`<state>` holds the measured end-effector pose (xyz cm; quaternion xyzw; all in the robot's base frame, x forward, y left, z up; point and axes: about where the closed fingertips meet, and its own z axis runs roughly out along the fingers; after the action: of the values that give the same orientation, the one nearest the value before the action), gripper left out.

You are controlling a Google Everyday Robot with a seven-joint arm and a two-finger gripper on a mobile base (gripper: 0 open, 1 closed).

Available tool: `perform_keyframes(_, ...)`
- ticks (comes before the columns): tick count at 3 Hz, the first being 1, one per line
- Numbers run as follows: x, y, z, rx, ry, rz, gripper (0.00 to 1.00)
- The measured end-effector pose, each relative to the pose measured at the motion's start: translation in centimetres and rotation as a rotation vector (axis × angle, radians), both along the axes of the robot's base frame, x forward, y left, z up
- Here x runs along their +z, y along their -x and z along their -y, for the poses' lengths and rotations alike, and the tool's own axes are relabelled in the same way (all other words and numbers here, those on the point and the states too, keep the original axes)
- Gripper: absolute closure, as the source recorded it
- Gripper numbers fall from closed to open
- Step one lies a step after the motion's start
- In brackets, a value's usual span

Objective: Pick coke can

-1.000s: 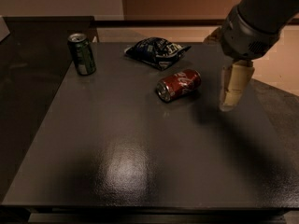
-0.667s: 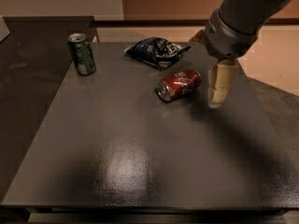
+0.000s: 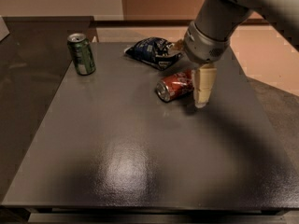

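Here, gripper [image 3: 201, 99] just beside coke can [image 3: 174, 86]

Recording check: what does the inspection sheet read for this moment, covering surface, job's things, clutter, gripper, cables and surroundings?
Surface: dark table, glare patch near the front.
Job's things: coke can lies on its side, right of centre, silver end facing front-left.
Clutter: green can upright near the far left corner; blue snack bag behind the coke can.
Gripper: gripper points down at the coke can's right end; contact cannot be told.
Cables: nothing seen.
Surroundings: second dark table on the left; tan floor on the right.
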<state>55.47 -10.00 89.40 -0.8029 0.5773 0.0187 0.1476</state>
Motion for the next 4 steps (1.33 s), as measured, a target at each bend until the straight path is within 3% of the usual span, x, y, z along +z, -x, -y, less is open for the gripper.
perform_keyframes(2,-3.0,-1.7,-0.7,0.080,0.064,-0.067,0.00)
perform_keyframes(3,-3.4,-1.9,-0.6,0.101,0.099,-0.080,0.18)
perform_keyframes(4,-3.5,-2.0,-0.4,0.112,0.124,-0.081,0.42)
